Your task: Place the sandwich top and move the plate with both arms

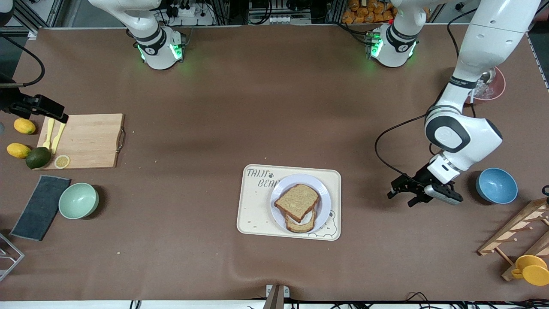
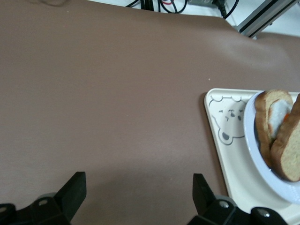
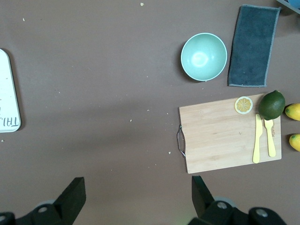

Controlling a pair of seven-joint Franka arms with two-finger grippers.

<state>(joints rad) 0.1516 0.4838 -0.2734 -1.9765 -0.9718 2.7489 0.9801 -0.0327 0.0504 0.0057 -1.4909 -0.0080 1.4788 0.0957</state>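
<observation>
The cream bear-print tray (image 1: 251,206) lies near the front camera at the middle of the table, and the plate (image 1: 324,195) sits on it. On the plate the sandwich top (image 1: 297,200) rests on the egg-bearing slice (image 1: 300,224), skewed so that the lower slice shows at the edge nearer the camera; the left wrist view shows the same stack (image 2: 287,150) with white egg between the two slices.

The left gripper (image 1: 402,192) hangs low over bare table between the tray and the blue bowl (image 1: 496,186), toward the left arm's end. Its fingers (image 2: 75,187) stand spread wide with nothing between them.

Toward the right arm's end lie a dark grey cloth (image 1: 40,207) and a green bowl (image 1: 78,200). Farther from the camera is a wooden cutting board (image 1: 90,139) bearing a lemon slice (image 1: 62,161) and yellow cutlery (image 1: 53,135), with a lime (image 1: 38,157) and two lemons (image 1: 19,150) beside it.

The right gripper (image 3: 136,194) is over the table near that board, its fingers (image 3: 72,190) likewise spread and empty.
</observation>
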